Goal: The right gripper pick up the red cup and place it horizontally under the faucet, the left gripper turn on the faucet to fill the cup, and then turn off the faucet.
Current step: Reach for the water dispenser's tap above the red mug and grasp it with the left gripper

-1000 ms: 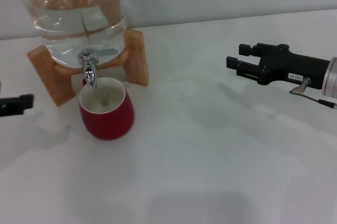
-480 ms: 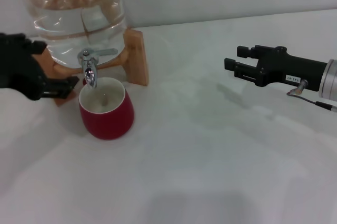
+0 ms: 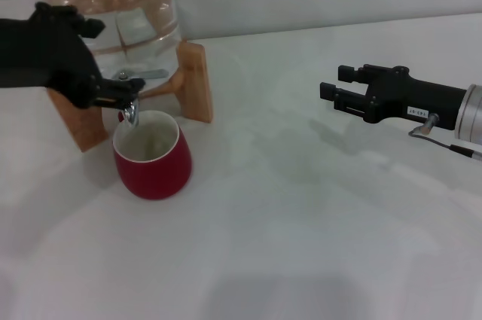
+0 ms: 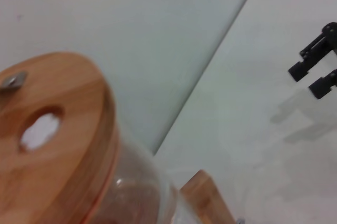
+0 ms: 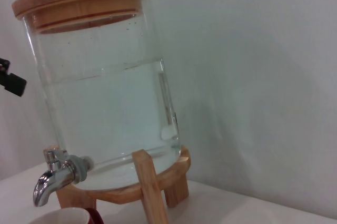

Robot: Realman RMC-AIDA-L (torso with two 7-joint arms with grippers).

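Head view: red cup (image 3: 152, 156) upright on white table (image 3: 301, 222), directly below spout of faucet (image 3: 129, 103), white inside visible, handle not discernible. Faucet mounted at base of clear water jar (image 3: 120, 22), jar seated on wooden stand (image 3: 194, 83). Left gripper (image 3: 128, 90) at faucet, black fingers (image 3: 113, 92) reaching in from the left at about the height of the flat lever, overlapping the faucet body; fingers spread wide, not closed on the lever. No stream discernible between spout and cup. Right gripper (image 3: 330, 83) well apart from cup, hovering over table on the right side, claw pointing toward jar, two fingers parted with a clear gap, holding nothing. Left wrist view: wooden lid (image 4: 52, 145) of jar close up, with an oval hole and a metal fitting near its edge; glass shoulder under it; one leg of stand at frame edge; right gripper (image 4: 310, 76) far off over table, fingers parted. Right wrist view: jar (image 5: 105, 92) about two-thirds full, wooden lid (image 5: 79, 0) with metal handle, faucet (image 5: 55, 179) with downturned spout, rim of cup (image 5: 68, 216) just beneath spout; small black part of left gripper (image 5: 10, 79) beside jar wall.
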